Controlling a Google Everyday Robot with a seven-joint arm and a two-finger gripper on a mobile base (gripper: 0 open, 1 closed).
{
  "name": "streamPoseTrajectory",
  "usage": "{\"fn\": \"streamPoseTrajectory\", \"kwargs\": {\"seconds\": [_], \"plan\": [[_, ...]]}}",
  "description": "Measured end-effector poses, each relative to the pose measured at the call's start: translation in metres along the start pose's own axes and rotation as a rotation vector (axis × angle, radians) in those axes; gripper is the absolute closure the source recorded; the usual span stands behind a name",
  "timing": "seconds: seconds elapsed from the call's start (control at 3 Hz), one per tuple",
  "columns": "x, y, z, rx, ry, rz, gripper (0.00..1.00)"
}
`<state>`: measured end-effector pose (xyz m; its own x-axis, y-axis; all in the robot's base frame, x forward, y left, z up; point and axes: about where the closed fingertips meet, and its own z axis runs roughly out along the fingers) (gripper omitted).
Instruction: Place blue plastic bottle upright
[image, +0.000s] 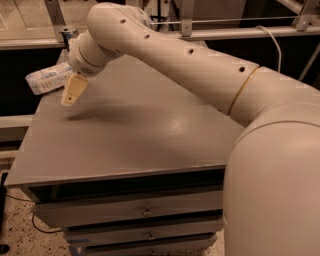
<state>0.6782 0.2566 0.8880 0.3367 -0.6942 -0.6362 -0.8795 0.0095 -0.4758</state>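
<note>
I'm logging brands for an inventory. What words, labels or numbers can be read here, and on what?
No text can be read.
Label on the bottle, beside the hand over the left rear of the cabinet: pale blue and white, print cannot be made out.

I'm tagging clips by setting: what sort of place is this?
Probably a lab or workshop: a grey drawer cabinet, speckled floor and metal framing behind. The gripper hangs over the cabinet's far-left corner, beside the blue plastic bottle.
</note>
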Motion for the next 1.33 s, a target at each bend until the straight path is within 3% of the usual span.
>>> {"fn": "streamPoseTrajectory", "kwargs": {"seconds": [1.33], "plan": [[0.001, -0.053, 0.076, 0.029, -0.092, 0.143, 0.0]]}}
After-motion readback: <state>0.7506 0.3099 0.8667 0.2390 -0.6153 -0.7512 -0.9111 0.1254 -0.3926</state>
